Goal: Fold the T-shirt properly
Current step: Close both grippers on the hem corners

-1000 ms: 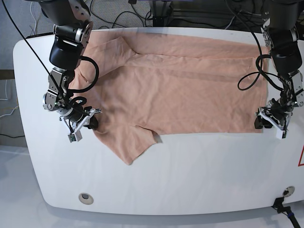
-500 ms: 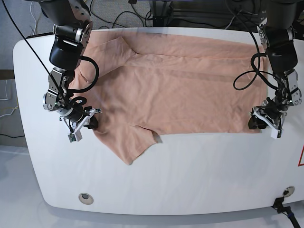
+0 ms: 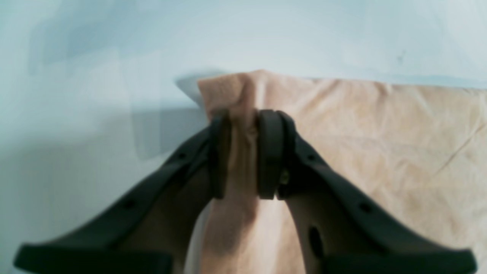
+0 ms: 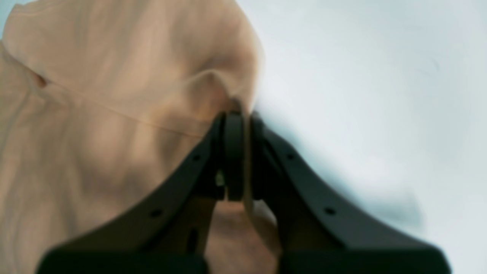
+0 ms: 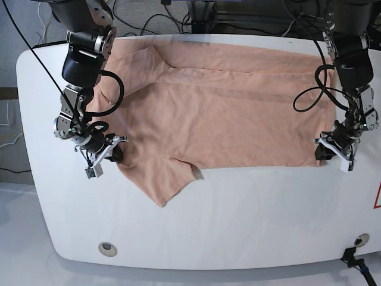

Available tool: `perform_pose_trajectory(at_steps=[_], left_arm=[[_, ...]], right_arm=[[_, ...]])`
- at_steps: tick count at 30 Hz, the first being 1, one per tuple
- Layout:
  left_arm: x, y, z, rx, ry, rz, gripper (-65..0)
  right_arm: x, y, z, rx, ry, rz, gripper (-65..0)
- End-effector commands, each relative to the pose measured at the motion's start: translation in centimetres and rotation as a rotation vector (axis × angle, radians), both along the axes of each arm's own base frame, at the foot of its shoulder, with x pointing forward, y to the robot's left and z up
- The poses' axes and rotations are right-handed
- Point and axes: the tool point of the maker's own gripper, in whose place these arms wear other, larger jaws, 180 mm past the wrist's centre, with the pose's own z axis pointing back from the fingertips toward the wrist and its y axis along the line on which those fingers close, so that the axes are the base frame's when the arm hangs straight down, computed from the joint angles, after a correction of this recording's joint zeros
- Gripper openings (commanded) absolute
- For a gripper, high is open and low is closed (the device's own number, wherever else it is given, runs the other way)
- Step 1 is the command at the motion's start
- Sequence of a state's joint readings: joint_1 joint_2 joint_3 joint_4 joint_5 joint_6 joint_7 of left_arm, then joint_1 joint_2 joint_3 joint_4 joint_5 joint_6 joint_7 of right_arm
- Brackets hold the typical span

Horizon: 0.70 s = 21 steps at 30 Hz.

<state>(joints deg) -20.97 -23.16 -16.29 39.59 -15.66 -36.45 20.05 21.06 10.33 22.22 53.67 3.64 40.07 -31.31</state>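
Note:
The peach T-shirt (image 5: 226, 113) lies spread across the white table (image 5: 238, 226), with one sleeve (image 5: 161, 185) pointing toward the front edge. My left gripper (image 5: 323, 153) is at the shirt's front right corner. In the left wrist view the left gripper (image 3: 245, 152) is closing on a bunched ridge of that corner's fabric (image 3: 243, 99). My right gripper (image 5: 115, 153) is at the shirt's left edge, beside the sleeve. In the right wrist view the right gripper (image 4: 243, 152) is shut on a thin fold of cloth (image 4: 213, 87).
Dark cables (image 5: 178, 12) run behind the table's far edge. A round disc (image 5: 107, 247) sits in the tabletop at the front left. A red marking (image 5: 377, 196) shows at the right edge, and a black cable end (image 5: 357, 262) lies at the front right.
My left gripper has slid a little left onto the shirt's front right corner and is closing on the fabric. The right arm and the shirt's lay are unchanged.

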Motion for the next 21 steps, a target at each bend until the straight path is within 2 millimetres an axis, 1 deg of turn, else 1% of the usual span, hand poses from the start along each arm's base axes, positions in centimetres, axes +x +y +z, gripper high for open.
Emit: perform_pose_trajectory(at_steps=[1,4,6,7,9,10,15,19,21], left_arm=[[1.3,0.9,2.1,0.017,-0.052,0.004,-50.4],[2.2,0.9,4.1,0.049,-0.106,-0.015,-40.7],[2.4,0.9,4.6,0.059,-0.119,-0.019,-35.6],[2.4,0.9,4.7,0.057,-0.120,-0.019,-34.4],[2.5,1.2,5.0,0.053,-0.129,-0.012,-33.9],[2.4,1.7,5.3,0.059,-0.131,-0.008,-33.9],[2.2,2.2,5.1,0.065,-0.123,0.002,-33.9],[1.3,2.9,4.4,0.080,-0.098,0.008,-33.9],[0.9,3.6,3.5,0.078,-0.073,0.046,-33.9]], right_arm=[[-0.1,-0.5,-0.1,-0.040,0.033,0.015,-65.0],[-0.1,-0.5,-0.1,-0.040,0.033,0.015,-65.0],[-0.1,-0.5,-0.1,-0.040,0.033,0.015,-65.0],[-0.1,-0.5,-0.1,-0.040,0.033,0.015,-65.0],[-0.1,-0.5,-0.1,-0.040,0.033,0.015,-65.0],[-0.1,-0.5,-0.1,-0.040,0.033,0.015,-65.0],[-0.1,-0.5,-0.1,-0.040,0.033,0.015,-65.0],[-0.1,-0.5,-0.1,-0.040,0.033,0.015,-65.0],[-0.1,-0.5,-0.1,-0.040,0.033,0.015,-65.0]])
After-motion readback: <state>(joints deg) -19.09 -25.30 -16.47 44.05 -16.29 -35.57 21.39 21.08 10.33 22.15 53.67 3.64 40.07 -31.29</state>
